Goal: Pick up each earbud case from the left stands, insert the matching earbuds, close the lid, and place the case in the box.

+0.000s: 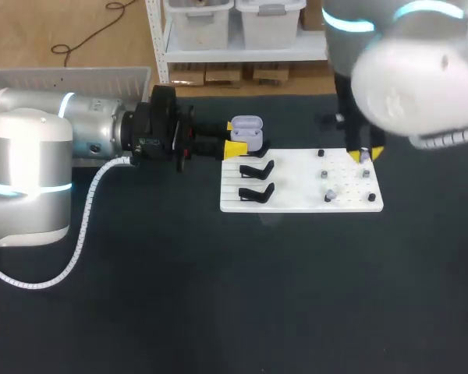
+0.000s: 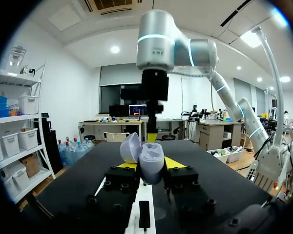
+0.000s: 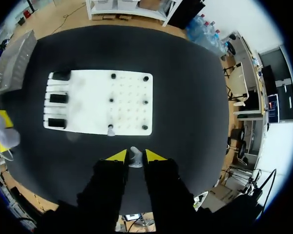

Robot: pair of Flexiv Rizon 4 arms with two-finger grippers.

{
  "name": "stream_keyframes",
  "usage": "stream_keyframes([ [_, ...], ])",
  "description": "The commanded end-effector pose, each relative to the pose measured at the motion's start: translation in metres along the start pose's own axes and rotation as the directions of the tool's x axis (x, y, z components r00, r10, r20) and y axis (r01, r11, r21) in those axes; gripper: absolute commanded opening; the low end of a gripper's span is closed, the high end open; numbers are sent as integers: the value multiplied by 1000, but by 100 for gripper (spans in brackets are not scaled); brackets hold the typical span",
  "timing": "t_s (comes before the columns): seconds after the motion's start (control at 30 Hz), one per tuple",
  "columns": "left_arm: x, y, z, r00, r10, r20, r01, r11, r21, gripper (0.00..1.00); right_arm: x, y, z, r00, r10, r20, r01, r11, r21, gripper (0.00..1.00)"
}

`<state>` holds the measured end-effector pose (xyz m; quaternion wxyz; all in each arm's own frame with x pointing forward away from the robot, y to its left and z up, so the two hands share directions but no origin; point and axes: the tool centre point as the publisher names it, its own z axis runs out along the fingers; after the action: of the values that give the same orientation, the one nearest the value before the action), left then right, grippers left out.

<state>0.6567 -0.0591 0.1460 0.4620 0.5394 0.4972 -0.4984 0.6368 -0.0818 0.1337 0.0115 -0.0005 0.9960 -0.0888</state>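
Observation:
A lavender earbud case (image 1: 246, 131) with its lid up is held just off the far left corner of the white board (image 1: 300, 199). My left gripper (image 1: 238, 140) is shut on it. In the left wrist view the case (image 2: 150, 168) sits between the yellow tips, lid (image 2: 130, 147) tilted back. My right gripper (image 1: 364, 156) hangs over the board's far right corner. It is shut on a small pale earbud (image 3: 135, 157) in the right wrist view. Two black stands (image 1: 257, 179) on the board's left part are bare. Another earbud (image 3: 110, 130) stands on the board (image 3: 88, 105).
A pale plastic box (image 1: 70, 78) stands at the table's far left, behind my left arm. Small black pegs (image 1: 320, 153) and grey pieces (image 1: 327, 196) dot the board's right half. Dark open tabletop lies in front of the board.

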Motion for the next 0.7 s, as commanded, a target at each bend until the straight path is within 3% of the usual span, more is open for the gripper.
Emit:
stream_keyframes([
  [0.03,0,1,0,1000,-1,-1,1,1000,2,0,17,14,-37,1000,8,22,-8,1000,6,0],
  [0.17,0,1,0,1000,-1,-1,1,1000,2,0,23,34,-49,997,-18,77,18,1000,-7,0],
  [0.7,0,1,0,1000,-1,-1,1,1000,2,0,23,34,-49,997,-18,77,18,1000,-7,0],
])
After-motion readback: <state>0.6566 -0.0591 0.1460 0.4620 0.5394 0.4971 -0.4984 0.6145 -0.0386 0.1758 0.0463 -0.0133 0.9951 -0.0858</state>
